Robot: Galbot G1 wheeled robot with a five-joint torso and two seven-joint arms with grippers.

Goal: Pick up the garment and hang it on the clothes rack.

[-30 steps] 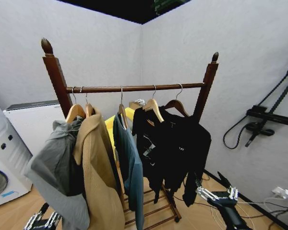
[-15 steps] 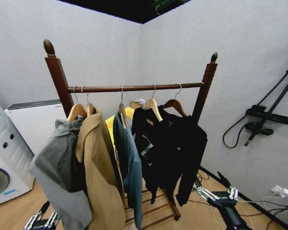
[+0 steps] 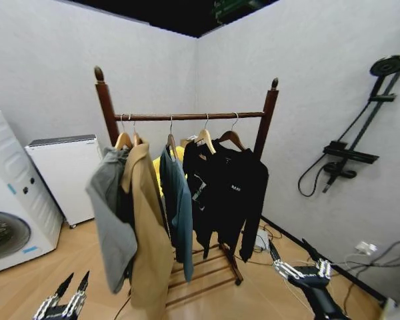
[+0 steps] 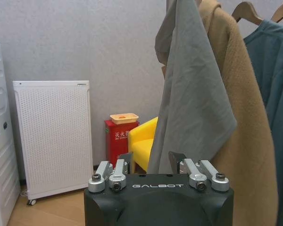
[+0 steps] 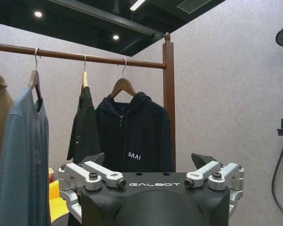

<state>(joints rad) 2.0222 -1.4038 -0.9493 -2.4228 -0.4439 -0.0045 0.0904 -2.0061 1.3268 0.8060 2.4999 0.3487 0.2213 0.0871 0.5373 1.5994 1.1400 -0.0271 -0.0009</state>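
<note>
The garment [image 3: 235,183], a black long-sleeved top with small white chest lettering, hangs on a wooden hanger at the right end of the clothes rack [image 3: 187,116]. In the right wrist view the garment [image 5: 134,136] hangs beside the post of the clothes rack [image 5: 168,94]. My right gripper [image 3: 287,244] is low at the right, open and empty, well short of the rack, and the right wrist view shows its jaws spread [image 5: 148,160]. My left gripper [image 3: 78,275] is low at the left, open and empty, also seen from the left wrist [image 4: 151,157].
On the same rod hang a grey garment [image 3: 110,213], a tan coat [image 3: 147,233], a teal shirt [image 3: 180,207] and another black shirt [image 3: 199,180]. A washing machine [image 3: 7,200] and a white unit [image 3: 67,173] stand left. A shower fixture [image 3: 347,160] and cables [image 3: 380,257] are right.
The whole head view has shifted: the rack now looks smaller and farther off, so the camera has backed away. The black top's sleeve hangs straighter. Both grippers stay low.
</note>
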